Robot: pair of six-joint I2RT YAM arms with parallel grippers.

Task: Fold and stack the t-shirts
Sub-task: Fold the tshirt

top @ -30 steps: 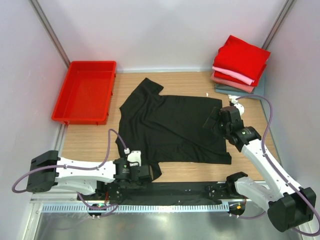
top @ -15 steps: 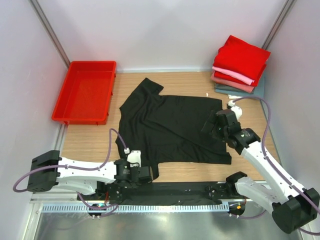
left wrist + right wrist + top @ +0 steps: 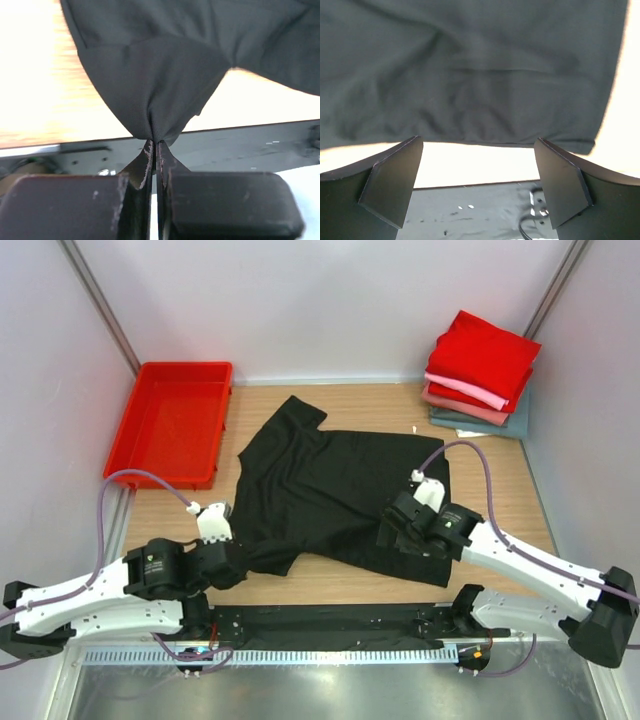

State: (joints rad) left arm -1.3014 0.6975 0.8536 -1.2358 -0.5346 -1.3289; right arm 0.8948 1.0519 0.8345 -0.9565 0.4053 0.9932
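The black t-shirt (image 3: 340, 490) lies spread in the middle; folded t-shirts (image 3: 478, 375) are stacked at 1 o'clock. The left gripper (image 3: 154, 144) pinches the black one's 7 o'clock edge — probably a sleeve (image 3: 150, 85). The right gripper (image 3: 477, 150) hangs with jaws spread over the 5 o'clock hem (image 3: 470, 140); next it should close there to fold.

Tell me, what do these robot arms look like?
The left arm and right arm are white shells with chunky black joints. A purplish-grey cable loops along each. The left tool and right tool each have two black fingers.
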